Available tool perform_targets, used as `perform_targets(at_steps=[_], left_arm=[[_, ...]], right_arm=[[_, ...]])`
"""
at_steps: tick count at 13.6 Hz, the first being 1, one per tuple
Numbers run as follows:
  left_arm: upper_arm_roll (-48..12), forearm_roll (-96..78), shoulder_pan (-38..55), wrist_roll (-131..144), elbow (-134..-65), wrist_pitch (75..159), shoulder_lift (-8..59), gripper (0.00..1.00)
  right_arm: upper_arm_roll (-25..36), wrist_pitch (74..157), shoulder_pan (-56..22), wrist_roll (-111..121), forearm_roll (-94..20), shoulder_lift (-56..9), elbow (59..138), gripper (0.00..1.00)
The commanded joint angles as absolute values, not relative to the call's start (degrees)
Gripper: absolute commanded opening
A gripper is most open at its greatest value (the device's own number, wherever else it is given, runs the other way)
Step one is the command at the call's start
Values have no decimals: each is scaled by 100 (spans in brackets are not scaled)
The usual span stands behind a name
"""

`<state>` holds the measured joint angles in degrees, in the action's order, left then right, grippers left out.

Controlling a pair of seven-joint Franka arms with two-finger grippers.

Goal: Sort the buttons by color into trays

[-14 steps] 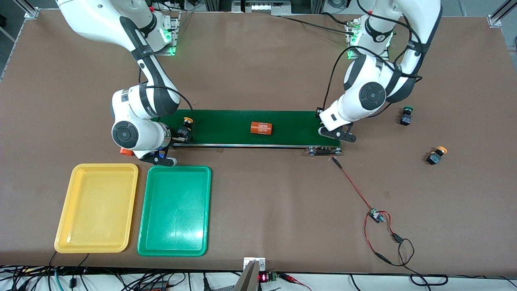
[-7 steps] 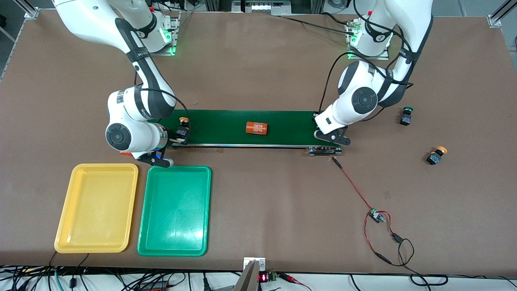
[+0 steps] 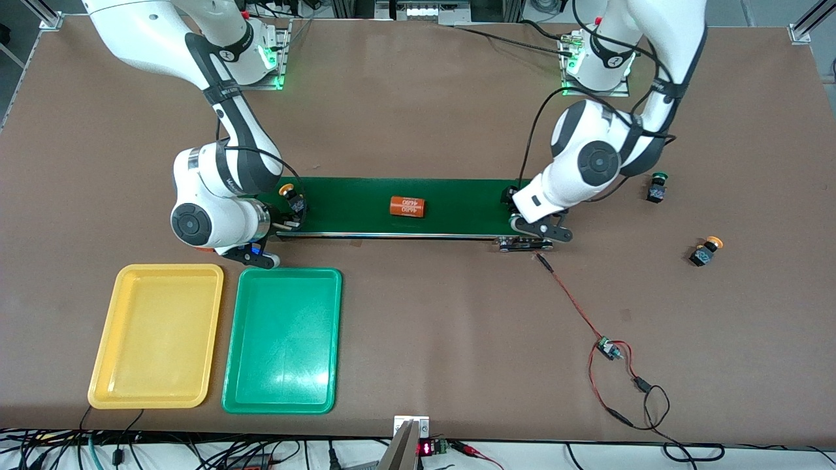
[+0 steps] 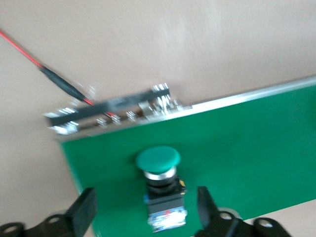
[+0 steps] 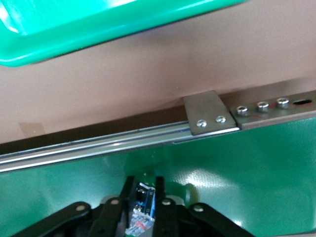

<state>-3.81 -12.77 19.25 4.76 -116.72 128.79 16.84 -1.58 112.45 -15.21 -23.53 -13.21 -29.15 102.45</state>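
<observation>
Long dark green belt runs across the frame's middle. Right pincer sits low over the belt's end at centre-left of the frame, fingers slightly open over a yellow-capped button whose body shows between them in the right wrist view.

Left pincer at the belt's other end, centre-right, fingers spread wide to either side of a green-capped button lying on its side on the belt, not touching it.

Orange cylinder lies mid-belt; white print reads roughly "4680".

Second green button and second yellow button lie on the table at right of frame.

Yellow tray and green tray lie side by side, lower left.
</observation>
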Motion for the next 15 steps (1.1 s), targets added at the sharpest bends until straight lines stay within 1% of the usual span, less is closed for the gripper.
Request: perform_targets(at_steps=[1, 3, 4, 6, 7, 8, 9, 11, 12, 13, 15], left_arm=[[-378, -1380, 1172, -33, -11689, 12395, 1231, 100], [-378, -1380, 530, -560, -11724, 12130, 1222, 100], [-378, -1380, 327, -780, -11751, 12042, 1222, 100], [-369, -1362, -7, -905, -11838, 11953, 1248, 100], [-369, -1354, -131, -905, -11908, 11944, 1248, 100], [-360, -1319, -219, -905, -12005, 11944, 1248, 100], [-369, -1049, -385, -949, -12084, 11944, 1248, 100], [-369, -800, -588, -1404, -12304, 11944, 1239, 100], [-369, -800, -711, -1676, -12400, 11944, 1239, 100], [-369, -800, -869, -1922, -12488, 11953, 1231, 100], [-378, -782, -1194, -2213, -12586, 11962, 1222, 100]], right_arm=[[-185, 10689, -1371, -1525, -1371, -2857, 9732, 86], [-185, 10363, -1240, -733, -1354, -2699, 9519, 87], [-185, 10336, -1161, -416, -1301, -2516, 9588, 87], [-185, 10143, -1143, -36, -1196, -1972, 10008, 87], [-228, 10247, -1143, -9, -1004, -1595, 10481, 87], [-272, 10579, -1143, -9, -889, -1243, 10981, 88], [-333, 11043, -1134, 9, -844, -796, 11648, 90], [-517, 12246, -1020, 96, -844, 31, 13027, 91], [-780, 12713, -854, 149, -844, 261, 13469, 91], [-1078, 13127, -713, 254, -844, 333, 13796, 91], [-1283, 13997, -659, 657, -844, 299, 14219, 91]])
